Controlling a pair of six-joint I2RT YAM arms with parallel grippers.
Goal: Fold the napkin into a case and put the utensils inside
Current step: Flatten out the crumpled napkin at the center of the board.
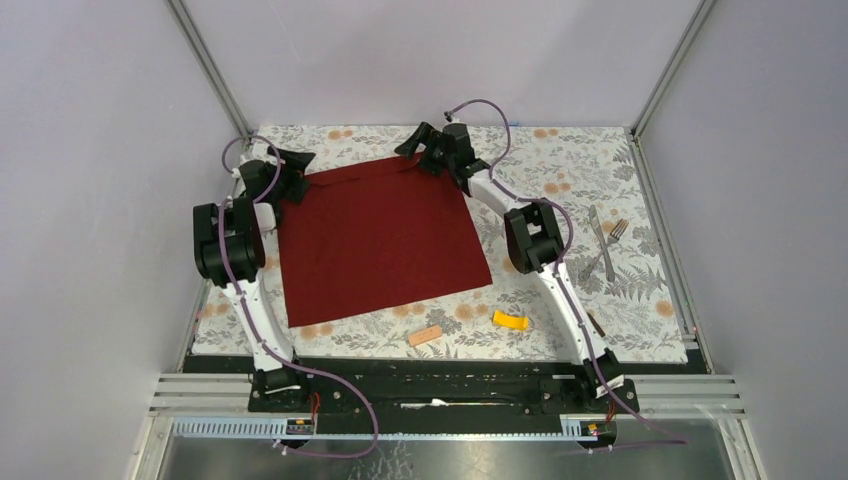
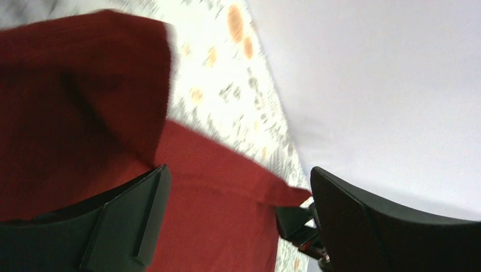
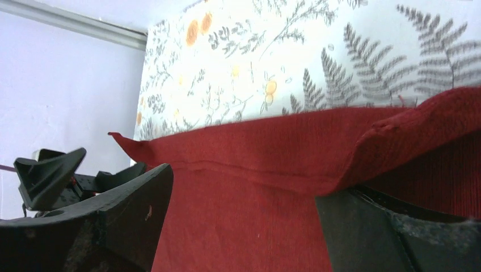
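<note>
The dark red plain cloth napkin is lying spread flat on the flower-printed table cover, and both grippers are standing at its far edge. The left gripper is showing its jaws wide apart at the far left corner; red cloth is lying between the jaws, not pinched. The right gripper is at the far right corner, jaws also wide, the hemmed edge running between them and the corner folding over one finger. The slim silver metal knife and silver metal fork are lying crossed, well apart from the right jaws, outside the napkin.
</note>
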